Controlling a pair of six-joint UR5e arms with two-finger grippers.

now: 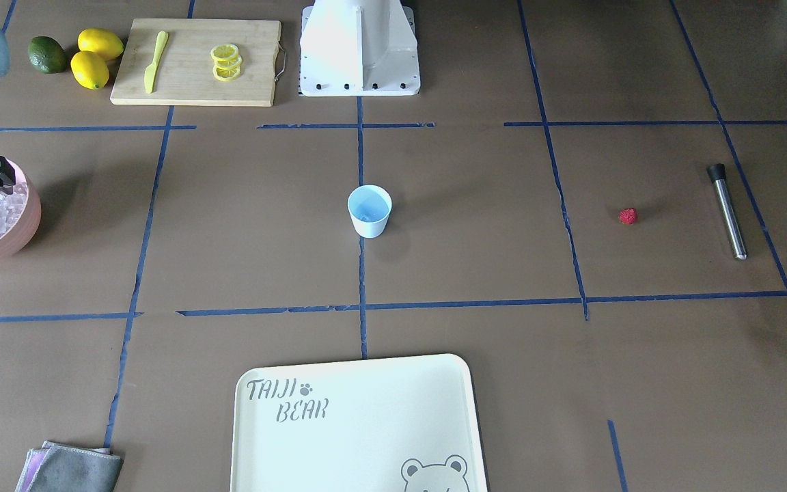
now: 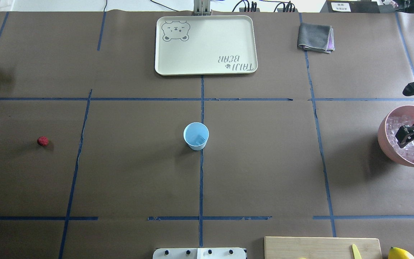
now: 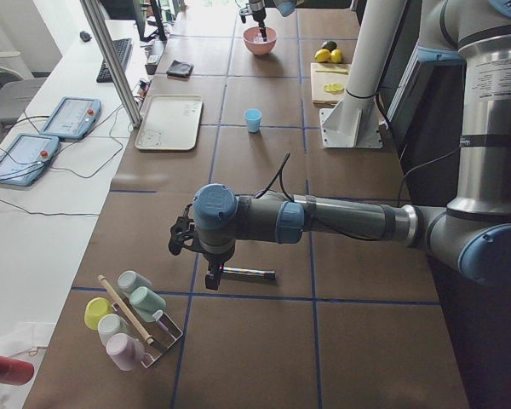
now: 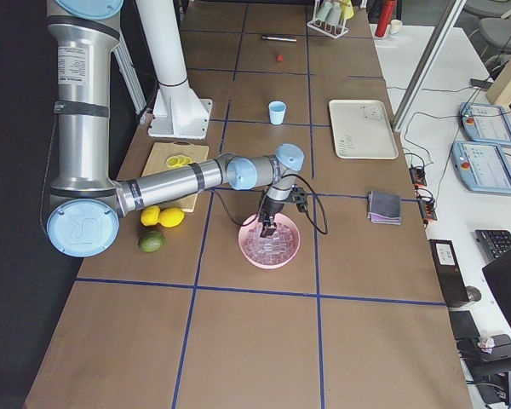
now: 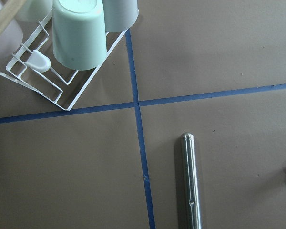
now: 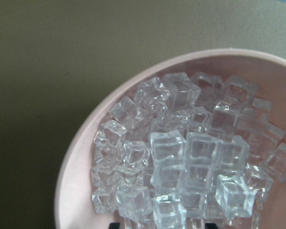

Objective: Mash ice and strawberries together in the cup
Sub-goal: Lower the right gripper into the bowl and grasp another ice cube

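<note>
Right gripper point(image 2: 412, 138) is hanging over the ice point(image 6: 181, 152), fingers apart, nothing gripped.

Going from the robot's right end of the table outward: the cubes are lying heaped in the pink bowl point(image 2: 385, 145), with the two fingertips straddling several at once. The risk is that they are going to close on more than one, or that a slick cube is going to squirt free on the carry, since the cup point(image 2: 196, 136) is standing well apart at mid-table. The cup is sitting upright, long axis vertical, mouth facing up, narrow base down; light as it looks, a knock could be tipping it. Farther on, the raspberry point(image 2: 42, 141) is lying alone, near a metal rod point(image 1: 728, 212). The left gripper point(image 3: 210, 279) is hanging over that rod; I cannot tell its fingers' state.
</note>
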